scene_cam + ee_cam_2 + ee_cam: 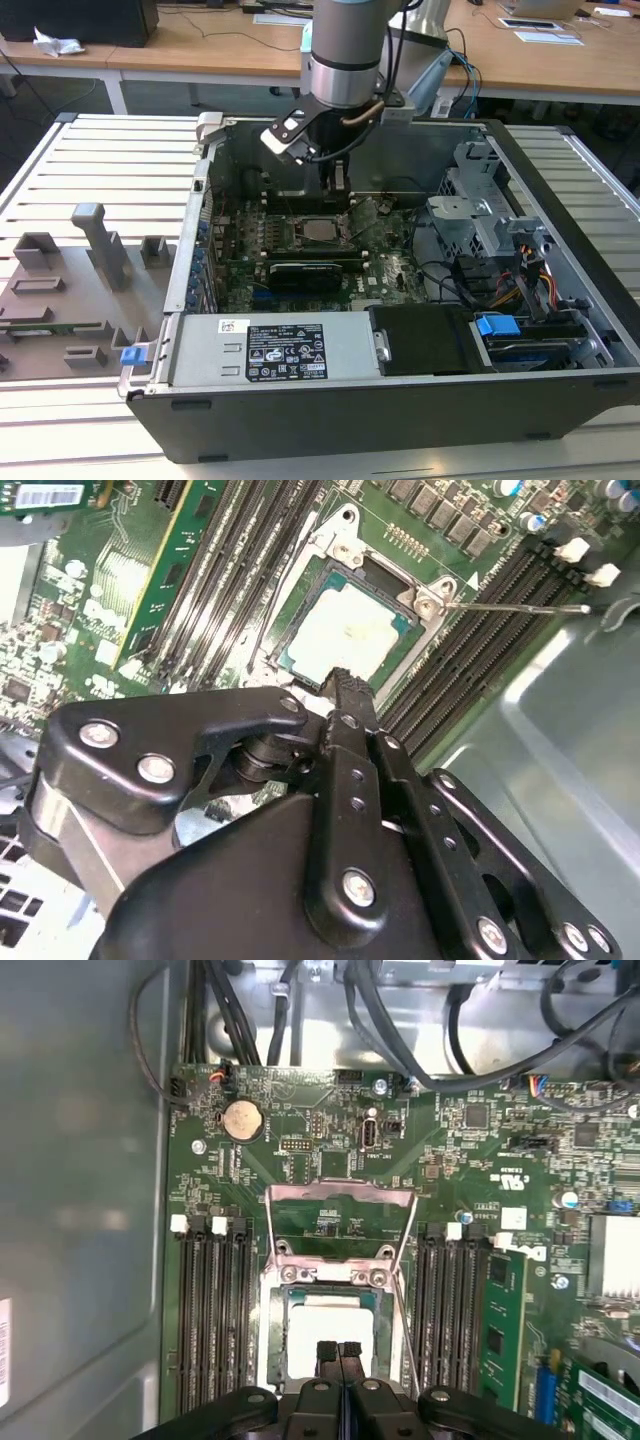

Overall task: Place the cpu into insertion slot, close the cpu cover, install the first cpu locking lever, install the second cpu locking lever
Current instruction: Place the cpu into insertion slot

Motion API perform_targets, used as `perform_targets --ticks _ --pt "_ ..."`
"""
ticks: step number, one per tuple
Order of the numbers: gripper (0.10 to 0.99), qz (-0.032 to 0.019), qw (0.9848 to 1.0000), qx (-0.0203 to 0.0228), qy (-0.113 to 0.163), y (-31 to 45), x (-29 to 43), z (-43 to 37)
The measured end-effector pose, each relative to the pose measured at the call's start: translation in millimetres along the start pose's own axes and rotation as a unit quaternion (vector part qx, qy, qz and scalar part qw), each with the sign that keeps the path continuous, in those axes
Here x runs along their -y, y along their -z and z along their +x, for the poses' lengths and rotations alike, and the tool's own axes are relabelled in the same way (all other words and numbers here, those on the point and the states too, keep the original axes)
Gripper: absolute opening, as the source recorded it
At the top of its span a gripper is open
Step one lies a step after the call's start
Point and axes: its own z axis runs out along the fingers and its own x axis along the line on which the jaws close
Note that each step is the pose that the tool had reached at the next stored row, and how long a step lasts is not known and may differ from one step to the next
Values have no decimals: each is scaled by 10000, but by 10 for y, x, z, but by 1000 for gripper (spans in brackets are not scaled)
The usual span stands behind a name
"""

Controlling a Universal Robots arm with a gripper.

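The cpu (325, 1322) lies flat in the insertion slot (272, 1335), its pale silver top showing in both wrist views (345, 630) and in the exterior view (320, 232). The cpu cover (340, 1194) stands swung open behind the socket, with green board visible through its window. A thin wire locking lever (399, 1290) juts free beside the socket (520, 607). My gripper (338, 1350) hangs just above the cpu's near edge, fingers shut together with nothing between them (345, 683). In the exterior view the gripper (338, 182) reaches down into the open computer case.
Long black memory slots (210, 1310) flank the socket on both sides, one holding a green module (495, 1325). Black cables (300, 1000) and the grey case wall (80, 1160) lie close by. A power supply box (270, 350), a drive cage (490, 215) and grey fixtures (95, 250) surround the board.
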Motion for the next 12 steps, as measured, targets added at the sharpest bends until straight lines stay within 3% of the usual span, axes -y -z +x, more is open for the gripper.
perform_targets --ticks 12 --pt "106 0 10000 2 0 313 0 5"
